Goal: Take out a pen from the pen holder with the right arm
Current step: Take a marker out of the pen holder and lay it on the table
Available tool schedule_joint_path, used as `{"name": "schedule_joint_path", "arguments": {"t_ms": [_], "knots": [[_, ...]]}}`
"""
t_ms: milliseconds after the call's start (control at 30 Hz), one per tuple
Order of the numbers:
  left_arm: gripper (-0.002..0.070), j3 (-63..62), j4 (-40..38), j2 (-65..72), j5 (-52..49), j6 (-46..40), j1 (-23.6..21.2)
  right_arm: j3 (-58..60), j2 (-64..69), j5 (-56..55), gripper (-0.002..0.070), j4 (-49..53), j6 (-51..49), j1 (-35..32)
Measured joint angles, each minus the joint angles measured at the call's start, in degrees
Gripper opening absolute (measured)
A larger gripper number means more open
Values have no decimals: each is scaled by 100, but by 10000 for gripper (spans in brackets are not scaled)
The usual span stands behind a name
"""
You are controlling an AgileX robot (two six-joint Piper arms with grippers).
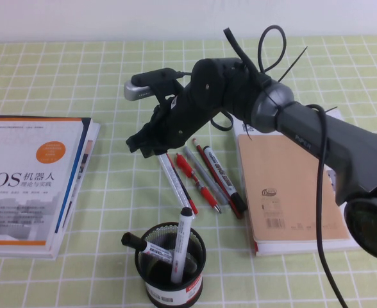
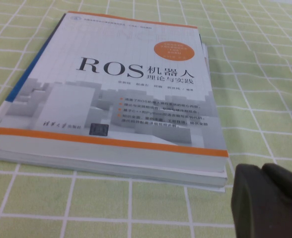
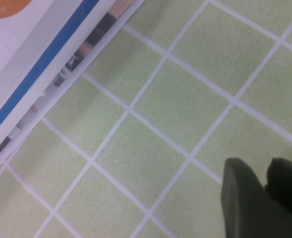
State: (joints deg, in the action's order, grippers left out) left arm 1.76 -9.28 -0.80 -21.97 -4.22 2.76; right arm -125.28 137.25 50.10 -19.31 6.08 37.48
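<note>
The black mesh pen holder (image 1: 170,266) stands at the front of the table. A white marker (image 1: 183,247) stands upright in it and a black-capped marker (image 1: 145,246) leans over its left rim. My right gripper (image 1: 139,142) (image 3: 265,169) hovers beyond the holder, above the checked cloth. Its fingers (image 3: 240,198) are shut with nothing between them. A white pen (image 1: 177,186) lies on the cloth just behind the holder, its far end hidden under the wrist. My left gripper (image 2: 261,171) sits low beside the ROS book (image 2: 131,94), fingers (image 2: 248,198) closed together and empty.
Several more pens lie in a row on the cloth, among them a red pen (image 1: 198,183) and a black marker (image 1: 224,178). A tan notebook (image 1: 291,192) lies to the right. The ROS book (image 1: 31,186) fills the left side.
</note>
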Motion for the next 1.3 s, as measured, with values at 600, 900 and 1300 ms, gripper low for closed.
{"name": "schedule_joint_path", "arguments": {"t_ms": [600, 900, 1300], "knots": [[-8, 0, 0, 0, 0, 0, 0, -3, 295, -131, 244, -84, 0, -46], [-8, 0, 0, 0, 0, 0, 0, -3, -25, 36, 271, -54, 0, -114], [-8, 0, 0, 0, 0, 0, 0, 532, -1998, 1209, 3, 864, -46, -114]]}}
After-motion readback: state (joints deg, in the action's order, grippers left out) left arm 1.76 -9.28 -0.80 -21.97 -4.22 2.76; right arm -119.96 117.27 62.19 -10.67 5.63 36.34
